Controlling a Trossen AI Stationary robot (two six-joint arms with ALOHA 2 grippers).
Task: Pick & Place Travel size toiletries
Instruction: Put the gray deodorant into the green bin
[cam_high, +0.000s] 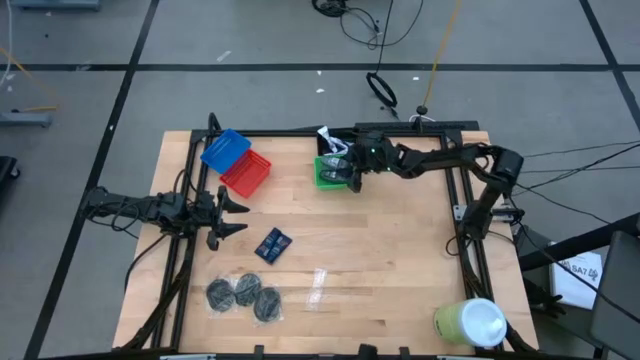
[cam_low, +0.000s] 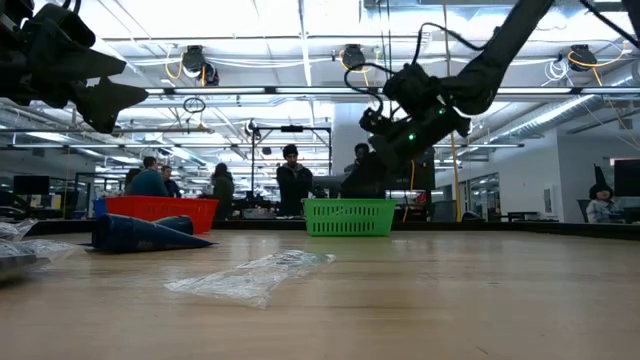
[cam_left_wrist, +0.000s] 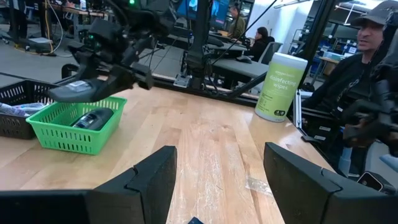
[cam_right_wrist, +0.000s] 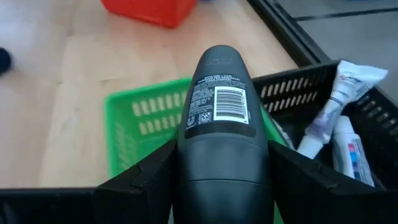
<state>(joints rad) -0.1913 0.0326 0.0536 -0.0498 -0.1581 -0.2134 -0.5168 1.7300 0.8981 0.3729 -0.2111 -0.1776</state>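
1. Travel size toiletries, left part of the table: three dark grey round discs (cam_high: 243, 294) lie in a cluster near the front edge, with dark blue tubes just behind them, all still unsorted.
2. Left gripper (cam_high: 236, 216) hovers beside the tubes, its fingers spread and empty, seemingly waiting its turn.
3. Blue basket (cam_high: 225, 148) and red basket (cam_high: 246, 174) sit together at the back-left as sorting bins.
4. Green basket (cam_left_wrist: 71, 127) already holds one dark grey oval piece (cam_left_wrist: 91, 118).
5. Right gripper (cam_high: 352, 165), above the green basket, pinches a second dark oval piece (cam_right_wrist: 217, 112), probably for release there.
6. Black basket (cam_right_wrist: 311, 87) holds white-silver tubes (cam_right_wrist: 339, 109).
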